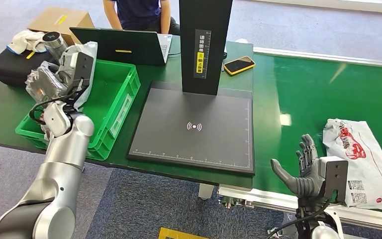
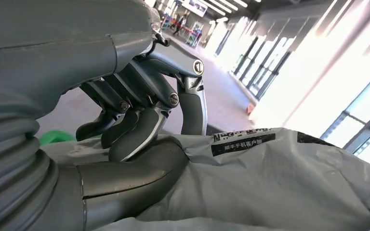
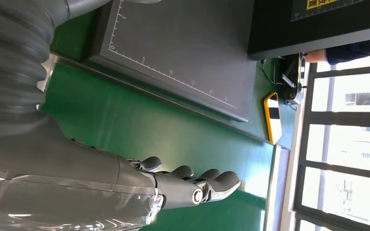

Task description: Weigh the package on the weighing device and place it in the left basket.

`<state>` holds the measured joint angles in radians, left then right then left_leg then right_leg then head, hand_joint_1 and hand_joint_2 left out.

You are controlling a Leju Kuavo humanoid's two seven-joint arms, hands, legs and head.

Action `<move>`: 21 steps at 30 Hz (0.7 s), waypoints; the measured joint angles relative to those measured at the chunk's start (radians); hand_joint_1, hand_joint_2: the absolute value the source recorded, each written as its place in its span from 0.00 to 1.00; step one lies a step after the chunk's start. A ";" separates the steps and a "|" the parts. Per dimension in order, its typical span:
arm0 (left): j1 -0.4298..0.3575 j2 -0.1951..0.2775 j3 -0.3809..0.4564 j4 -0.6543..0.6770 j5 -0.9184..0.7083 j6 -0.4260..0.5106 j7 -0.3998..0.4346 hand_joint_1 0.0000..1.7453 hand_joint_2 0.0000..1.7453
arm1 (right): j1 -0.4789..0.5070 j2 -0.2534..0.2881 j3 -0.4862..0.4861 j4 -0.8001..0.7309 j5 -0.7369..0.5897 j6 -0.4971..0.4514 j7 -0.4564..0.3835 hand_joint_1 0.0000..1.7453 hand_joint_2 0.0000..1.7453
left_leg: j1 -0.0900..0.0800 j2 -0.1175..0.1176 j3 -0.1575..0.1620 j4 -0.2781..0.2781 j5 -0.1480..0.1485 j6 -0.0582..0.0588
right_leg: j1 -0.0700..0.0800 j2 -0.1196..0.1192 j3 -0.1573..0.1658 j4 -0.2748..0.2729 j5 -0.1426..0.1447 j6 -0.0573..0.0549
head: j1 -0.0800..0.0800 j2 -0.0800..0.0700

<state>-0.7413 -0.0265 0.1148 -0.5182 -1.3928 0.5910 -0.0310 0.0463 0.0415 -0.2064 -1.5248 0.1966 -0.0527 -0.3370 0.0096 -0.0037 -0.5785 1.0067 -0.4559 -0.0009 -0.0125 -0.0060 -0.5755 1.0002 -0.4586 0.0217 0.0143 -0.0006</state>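
Left robot hand (image 1: 54, 79) grasping grey package (image 2: 270, 183) over green basket (image 1: 122, 107) at table's left edge | right robot hand (image 1: 306, 169) released | I risk snagging the basket rim.

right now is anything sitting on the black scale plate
No, the scale plate is bare; the grey package is held in the left robot hand above the green basket.

The flat black square weighing platform (image 1: 194, 127) bears a small white wireless-wave symbol at its middle and white ruler ticks along its edge, numbered 5, 10 and on in the right wrist view. Its black upright column (image 1: 205, 40) carries a vertical dark grey label with Chinese characters and a yellow patch, too small to read. The grey plastic mailer package (image 2: 270, 183) has a black strip of printed Chinese characters. The white plastic bag (image 1: 363, 159) shows red print and QR codes.
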 joint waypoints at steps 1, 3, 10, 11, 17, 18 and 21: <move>-0.002 -0.001 0.000 0.013 -0.004 -0.002 0.012 0.94 1.00 | -0.003 0.000 0.001 0.002 0.002 0.000 0.002 0.00 1.00 | 0.000 0.000 0.000 0.000 0.000 0.000 | 0.000 0.000 0.000 0.000 0.000 0.000 | 0.000 0.000; -0.008 -0.003 -0.003 0.038 -0.025 -0.003 0.056 0.45 1.00 | -0.008 0.001 0.004 0.007 0.005 -0.001 0.006 0.00 1.00 | 0.000 0.000 0.000 0.000 0.000 0.000 | 0.000 0.000 0.000 0.000 0.000 0.000 | 0.000 0.000; -0.040 -0.002 -0.026 0.122 -0.123 -0.125 0.313 0.00 0.25 | -0.022 0.002 0.022 0.023 0.013 -0.004 0.013 0.00 1.00 | 0.000 0.000 0.000 0.000 0.000 0.000 | 0.000 0.000 0.000 0.000 0.000 0.000 | 0.000 0.000; -0.042 -0.001 -0.026 0.128 -0.120 -0.126 0.317 0.00 0.00 | -0.023 0.002 0.023 0.025 0.014 -0.004 0.013 0.00 1.00 | 0.000 0.000 0.000 0.000 0.000 0.000 | 0.000 0.000 0.000 0.000 0.000 0.000 | 0.000 0.000; -0.046 0.004 -0.016 0.147 -0.075 0.003 0.266 0.00 0.00 | -0.022 0.002 0.025 0.027 0.017 -0.003 0.021 0.00 1.00 | 0.000 0.000 0.000 0.000 0.000 0.000 | 0.000 0.000 0.000 0.000 0.000 0.000 | 0.000 0.000; -0.046 0.005 -0.011 0.148 -0.065 0.033 0.247 0.00 0.00 | -0.022 0.002 0.025 0.027 0.017 -0.003 0.023 0.00 1.00 | 0.000 0.000 0.000 0.000 0.000 0.000 | 0.000 0.000 0.000 0.000 0.000 0.000 | 0.000 0.000; -0.035 0.008 0.014 0.123 -0.033 0.098 0.161 0.00 0.00 | -0.021 0.001 0.025 0.026 0.017 -0.003 0.028 0.00 1.00 | 0.000 0.000 0.000 0.000 0.000 0.000 | 0.000 0.000 0.000 0.000 0.000 0.000 | 0.000 0.000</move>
<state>-0.7763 -0.0189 0.1286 -0.3951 -1.4257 0.6887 0.1298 0.0252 0.0428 -0.1816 -1.4984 0.2133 -0.0555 -0.3090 0.0097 -0.0037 -0.5787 1.0067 -0.4558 -0.0010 -0.0124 -0.0060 -0.5755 1.0003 -0.4586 0.0217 0.0144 -0.0004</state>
